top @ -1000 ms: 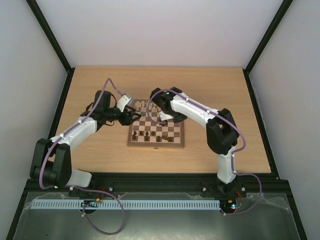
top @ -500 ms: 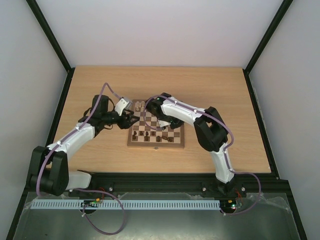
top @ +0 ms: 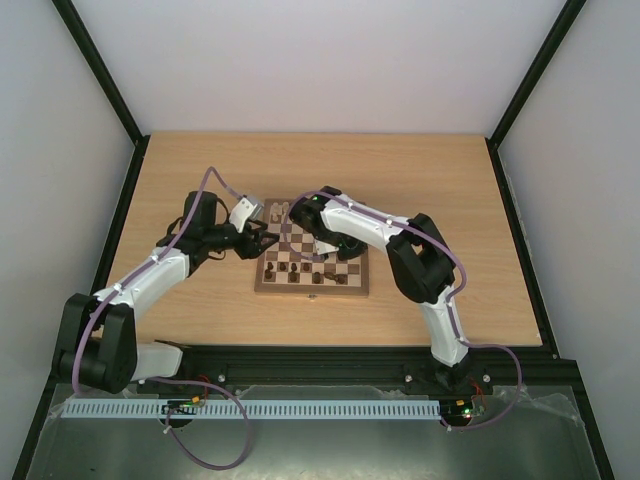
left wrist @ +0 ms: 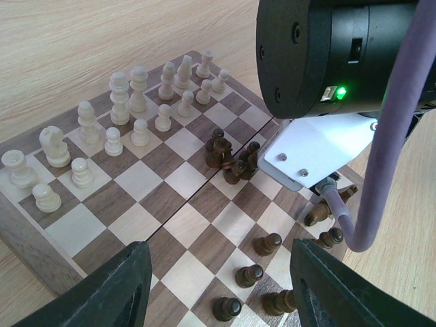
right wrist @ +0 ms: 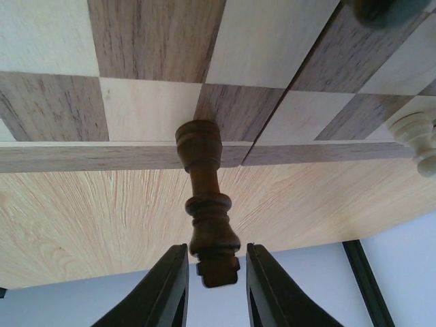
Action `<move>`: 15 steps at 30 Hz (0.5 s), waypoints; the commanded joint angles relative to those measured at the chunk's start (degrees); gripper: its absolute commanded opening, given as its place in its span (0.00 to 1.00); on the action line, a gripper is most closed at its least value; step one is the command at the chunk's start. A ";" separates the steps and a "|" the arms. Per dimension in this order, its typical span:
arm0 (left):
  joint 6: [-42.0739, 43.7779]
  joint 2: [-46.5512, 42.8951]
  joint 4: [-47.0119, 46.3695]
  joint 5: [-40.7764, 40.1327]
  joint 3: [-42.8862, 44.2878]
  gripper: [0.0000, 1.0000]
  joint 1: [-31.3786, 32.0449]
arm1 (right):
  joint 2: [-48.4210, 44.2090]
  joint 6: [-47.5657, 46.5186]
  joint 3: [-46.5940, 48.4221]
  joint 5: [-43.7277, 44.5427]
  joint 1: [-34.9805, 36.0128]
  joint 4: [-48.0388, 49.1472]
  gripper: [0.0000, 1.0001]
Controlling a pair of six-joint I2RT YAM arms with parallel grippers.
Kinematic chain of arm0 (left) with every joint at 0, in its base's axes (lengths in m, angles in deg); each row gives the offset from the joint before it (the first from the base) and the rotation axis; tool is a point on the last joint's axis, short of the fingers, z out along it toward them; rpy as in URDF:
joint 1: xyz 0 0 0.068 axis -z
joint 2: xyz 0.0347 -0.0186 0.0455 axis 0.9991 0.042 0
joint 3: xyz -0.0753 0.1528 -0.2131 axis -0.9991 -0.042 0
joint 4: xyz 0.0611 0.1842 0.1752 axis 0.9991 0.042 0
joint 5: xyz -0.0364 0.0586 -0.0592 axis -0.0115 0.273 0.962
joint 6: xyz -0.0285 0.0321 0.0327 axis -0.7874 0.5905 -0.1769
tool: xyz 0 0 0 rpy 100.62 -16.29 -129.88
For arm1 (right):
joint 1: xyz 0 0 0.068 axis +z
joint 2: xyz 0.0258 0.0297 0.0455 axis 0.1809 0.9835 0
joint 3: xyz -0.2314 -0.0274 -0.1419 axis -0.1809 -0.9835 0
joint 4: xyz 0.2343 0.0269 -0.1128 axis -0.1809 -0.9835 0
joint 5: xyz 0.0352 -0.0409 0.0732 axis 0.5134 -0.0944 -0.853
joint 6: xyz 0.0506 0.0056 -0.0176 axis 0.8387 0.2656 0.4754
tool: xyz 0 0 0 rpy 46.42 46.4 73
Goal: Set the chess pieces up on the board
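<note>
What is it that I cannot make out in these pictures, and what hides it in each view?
Top external: the chess pieces are too small to tell their kinds, and the right arm covers part of the board.
Left wrist: the right arm's housing hides the board's right-hand squares.
Right wrist: it is unclear whether the right fingers press the dark piece. A pale piece is cut off by the right edge.
</note>
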 commanded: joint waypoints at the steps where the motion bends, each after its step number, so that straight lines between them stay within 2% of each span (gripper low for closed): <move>1: 0.57 0.12 -0.35 0.58 0.97 0.59 -0.36 | -2.11 0.92 1.10 -1.75 0.32 -3.12 0.26; 9: 5.51 0.32 6.47 1.40 4.30 0.59 -0.26 | -6.54 2.45 1.50 -3.86 -0.90 -1.93 0.32; 15: 15.86 0.08 17.43 2.29 9.63 0.58 2.19 | -10.92 8.24 1.87 -12.75 -6.89 0.41 0.35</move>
